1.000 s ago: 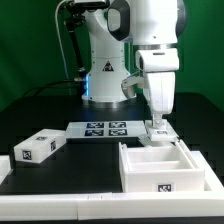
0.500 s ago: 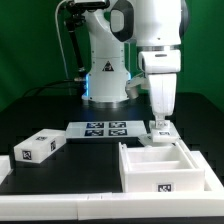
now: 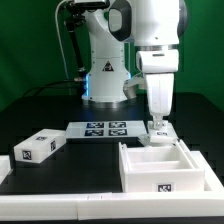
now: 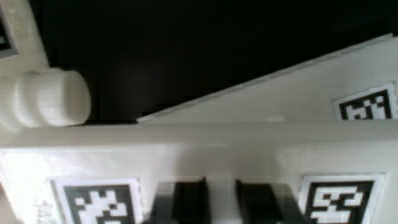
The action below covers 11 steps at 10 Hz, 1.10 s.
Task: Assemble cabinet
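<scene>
Nothing has shifted this past second; the fingers stay low at the small block, twelve o'clock of the cabinet frame; whether they clamp it I cannot tell; probably mid-grasp.

1. The frame is a white, boxy shell that sits upright at the exterior view's lower right. Its top is open and the hollow inside shows. A square black-and-white tag is on its near wall.
2. The long block is white and lies flat at the exterior view's left, well apart from the frame, with one end angled toward the camera. It has black-and-white tags on its top and on its near end.
3. The small block is white and stands just behind the frame's far wall, with tags on its top face.
</scene>
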Each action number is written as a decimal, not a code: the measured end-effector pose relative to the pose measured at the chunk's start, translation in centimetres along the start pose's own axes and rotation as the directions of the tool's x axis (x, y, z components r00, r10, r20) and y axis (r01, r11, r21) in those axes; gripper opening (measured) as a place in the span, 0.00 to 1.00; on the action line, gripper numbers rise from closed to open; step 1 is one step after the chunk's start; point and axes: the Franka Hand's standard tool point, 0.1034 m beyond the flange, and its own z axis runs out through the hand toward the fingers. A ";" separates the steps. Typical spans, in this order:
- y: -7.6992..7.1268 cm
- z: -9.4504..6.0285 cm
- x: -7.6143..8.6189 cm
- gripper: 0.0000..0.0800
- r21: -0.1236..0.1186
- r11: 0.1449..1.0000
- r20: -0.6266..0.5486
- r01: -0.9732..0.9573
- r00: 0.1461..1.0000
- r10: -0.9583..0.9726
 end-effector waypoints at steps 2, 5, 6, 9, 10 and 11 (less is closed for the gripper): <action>0.1 0.0 0.0 0.09 -0.002 1.000 -0.001 0.000 1.000 0.000; 0.3 0.1 -0.1 0.09 0.008 1.000 0.005 0.023 1.000 -0.023; 0.9 0.0 -0.1 0.09 0.011 0.999 0.010 0.030 1.000 -0.030; 1.7 -0.1 -0.1 0.09 0.004 1.000 0.010 0.025 1.000 -0.025; 1.7 -0.1 -0.1 0.09 0.005 1.000 0.009 0.024 1.000 -0.024; 1.7 0.0 -0.1 0.09 0.005 1.000 0.009 0.023 1.000 -0.023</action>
